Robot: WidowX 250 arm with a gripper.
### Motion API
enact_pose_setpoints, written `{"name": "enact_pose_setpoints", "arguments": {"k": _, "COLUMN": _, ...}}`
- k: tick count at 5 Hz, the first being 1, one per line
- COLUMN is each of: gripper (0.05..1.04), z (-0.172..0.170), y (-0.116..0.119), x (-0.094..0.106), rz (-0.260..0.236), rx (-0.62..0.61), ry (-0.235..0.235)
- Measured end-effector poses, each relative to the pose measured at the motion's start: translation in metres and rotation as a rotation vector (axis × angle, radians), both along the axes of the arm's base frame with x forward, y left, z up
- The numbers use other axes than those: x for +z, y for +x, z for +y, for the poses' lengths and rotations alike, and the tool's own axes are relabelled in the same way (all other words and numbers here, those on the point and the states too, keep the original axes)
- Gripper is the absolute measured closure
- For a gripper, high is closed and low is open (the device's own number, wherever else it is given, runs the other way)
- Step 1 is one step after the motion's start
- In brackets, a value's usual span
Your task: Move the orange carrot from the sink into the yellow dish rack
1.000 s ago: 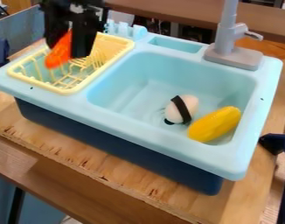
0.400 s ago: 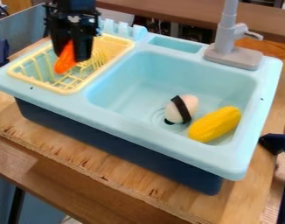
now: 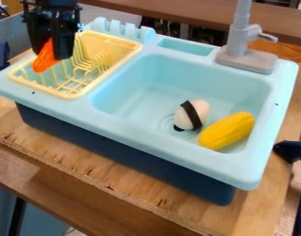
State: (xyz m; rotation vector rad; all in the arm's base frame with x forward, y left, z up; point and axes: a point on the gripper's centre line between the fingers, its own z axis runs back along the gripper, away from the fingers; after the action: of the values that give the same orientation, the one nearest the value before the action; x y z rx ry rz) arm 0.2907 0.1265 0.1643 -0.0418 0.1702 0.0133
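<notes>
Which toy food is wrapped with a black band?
The white sushi piece in the basin; the corn beside it and the orange piece in the end effector show no band.

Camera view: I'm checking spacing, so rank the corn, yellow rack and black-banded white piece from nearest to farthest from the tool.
1. Yellow rack, left side, by the tool.
2. Black-banded white piece, in the basin.
3. Corn, toward the basin's right end.

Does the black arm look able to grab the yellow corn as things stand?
Probably not: its claw is occupied by a carrot-like toy over the drying rack, though the corn lies uncovered in the sink.
</notes>
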Motion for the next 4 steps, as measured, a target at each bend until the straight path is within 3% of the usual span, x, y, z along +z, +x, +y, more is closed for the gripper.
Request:
{"name": "enact_pose_setpoints", "arguments": {"k": 1, "gripper": 0.519, "z": -0.003, "y": 0.010, "x": -0.003, "rz": -0.053, "rx": 0.014, "ry": -0.026}}
{"name": "enact_pose_setpoints", "arguments": {"k": 4, "gripper": 0.519, "z": -0.015, "y": 0.038, "x": -0.063, "rz": 0.000, "rx": 0.071, "ry": -0.120}}
